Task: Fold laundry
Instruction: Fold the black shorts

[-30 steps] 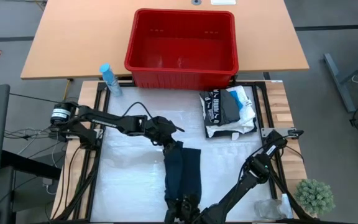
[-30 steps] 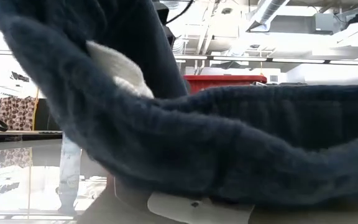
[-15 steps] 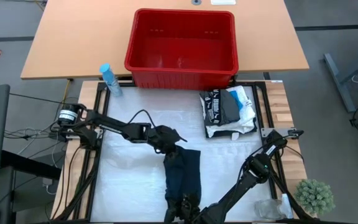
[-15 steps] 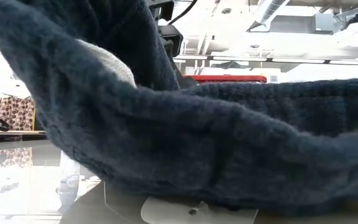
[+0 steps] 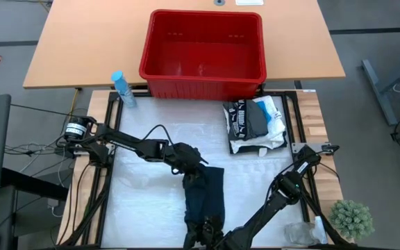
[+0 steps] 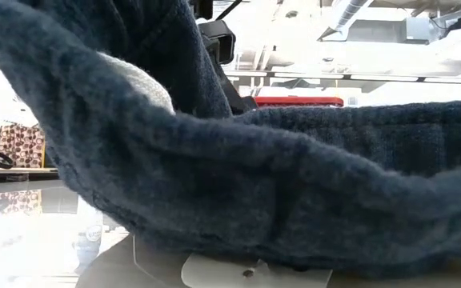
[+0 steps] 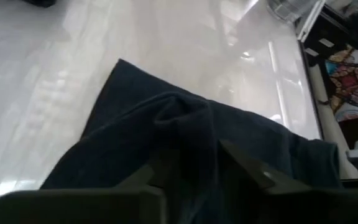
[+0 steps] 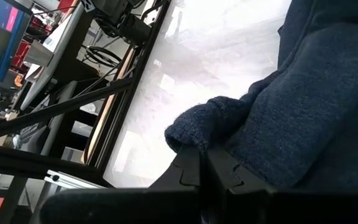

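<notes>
Pinching the near end of the dark blue knit garment (image 5: 205, 198), the right hand (image 8: 205, 171) sits at the front edge of the bench (image 5: 144, 201), its fingers closed tight on a bunched fold of the cloth. The left hand (image 5: 194, 172) is raised above the bench at the garment's far end, fingers (image 7: 244, 165) at the fabric; whether they grip it or have let go cannot be told. The garment is held up as a long narrow strip above the white-covered middle of the bench, running from the left hand toward the front edge, and in the low view it fills about half the picture. Well apart, near the right rear corner, a pile of folded clothes (image 5: 255, 123) in black, grey and white sits on the bench. Behind it stands the red basket (image 5: 203, 54) on a wooden desk (image 5: 82, 42). A blue spray bottle (image 5: 121, 88) stands beside the basket's left corner, and a small green plant (image 5: 351, 219) is at the front right.
</notes>
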Tool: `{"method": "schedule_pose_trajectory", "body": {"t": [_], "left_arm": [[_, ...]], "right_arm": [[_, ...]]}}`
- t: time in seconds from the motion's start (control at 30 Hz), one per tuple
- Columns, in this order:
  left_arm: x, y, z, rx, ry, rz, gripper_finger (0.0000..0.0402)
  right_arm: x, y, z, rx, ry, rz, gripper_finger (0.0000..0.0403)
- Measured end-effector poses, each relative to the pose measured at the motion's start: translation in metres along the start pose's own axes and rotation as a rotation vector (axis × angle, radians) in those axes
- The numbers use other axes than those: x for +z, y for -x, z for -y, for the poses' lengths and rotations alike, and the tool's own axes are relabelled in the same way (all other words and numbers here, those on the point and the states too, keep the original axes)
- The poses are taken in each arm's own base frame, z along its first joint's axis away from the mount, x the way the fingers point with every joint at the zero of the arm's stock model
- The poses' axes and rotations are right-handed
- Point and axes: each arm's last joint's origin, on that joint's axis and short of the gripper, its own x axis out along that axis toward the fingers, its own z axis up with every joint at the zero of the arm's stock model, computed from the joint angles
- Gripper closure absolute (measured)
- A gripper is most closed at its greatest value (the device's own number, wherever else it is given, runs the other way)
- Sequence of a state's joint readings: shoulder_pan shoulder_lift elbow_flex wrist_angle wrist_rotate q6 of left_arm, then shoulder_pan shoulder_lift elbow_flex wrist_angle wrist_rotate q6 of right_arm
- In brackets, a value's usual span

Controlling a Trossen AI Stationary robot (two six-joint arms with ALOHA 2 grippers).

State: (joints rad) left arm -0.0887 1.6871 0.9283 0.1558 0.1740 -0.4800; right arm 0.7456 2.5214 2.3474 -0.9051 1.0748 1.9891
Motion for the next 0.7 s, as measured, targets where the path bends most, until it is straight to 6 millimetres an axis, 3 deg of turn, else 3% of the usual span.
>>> {"method": "schedule_pose_trajectory", "body": {"t": [0.23,0.37,0.5,0.7], "left_arm": [[0.003,0.001,0.003,-0.148,-0.012,-0.032,0.0216],[0.005,0.003,-0.003,-0.201,0.003,-0.06,0.0176],[0.007,0.005,-0.01,-0.223,0.009,-0.084,0.016],[0.021,0.011,-0.016,-0.407,0.007,-0.133,0.0166]], "right_arm": [[0.0,0.0,0.0,0.0,0.004,0.0,0.0381],[0.0,0.0,0.0,0.0,0.007,-0.001,0.0381],[0.0,0.001,0.0,0.0,0.007,-0.004,0.0381],[-0.002,0.004,0.001,0.003,0.009,-0.009,0.0381]]}}
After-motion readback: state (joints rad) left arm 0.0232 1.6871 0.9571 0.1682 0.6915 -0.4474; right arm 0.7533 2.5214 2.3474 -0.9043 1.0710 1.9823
